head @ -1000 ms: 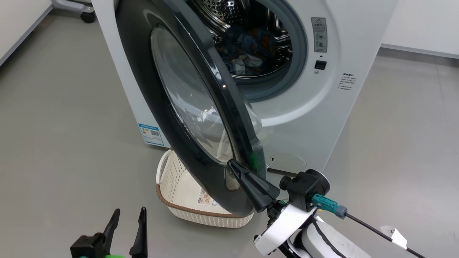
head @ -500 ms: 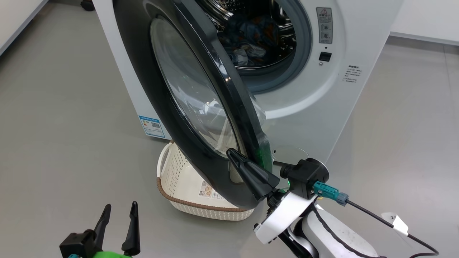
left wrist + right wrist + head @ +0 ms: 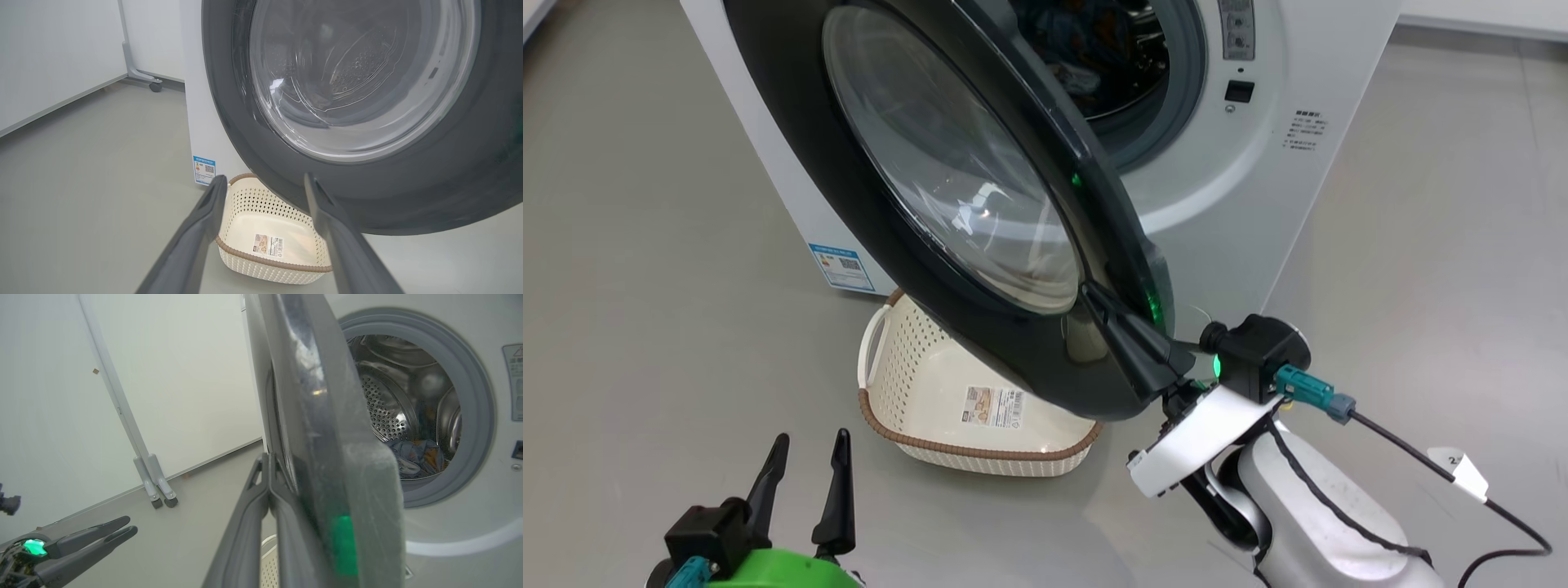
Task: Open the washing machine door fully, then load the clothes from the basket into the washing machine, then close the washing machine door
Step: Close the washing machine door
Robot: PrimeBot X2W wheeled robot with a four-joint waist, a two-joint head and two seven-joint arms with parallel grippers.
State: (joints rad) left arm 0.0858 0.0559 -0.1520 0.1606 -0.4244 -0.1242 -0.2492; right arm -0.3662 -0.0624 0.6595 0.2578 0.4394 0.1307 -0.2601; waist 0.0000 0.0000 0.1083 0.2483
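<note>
We note the right gripper clenched on nothing, fingertips against the half-open washing machine door. The left gripper stands released; the basket lies beyond its fingers. The clothes sit in the drum.

test lab: washing machine, wheeled white partitions

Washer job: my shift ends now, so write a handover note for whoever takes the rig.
Left gripper: open, holding nothing.
Right gripper: shut, laid on the outer face of the door near its free edge.
Clothes: inside the washer.
Basket: empty, on the floor below the half-open door.
Done: door opened, clothes loaded.
Left: push the door shut.
</note>
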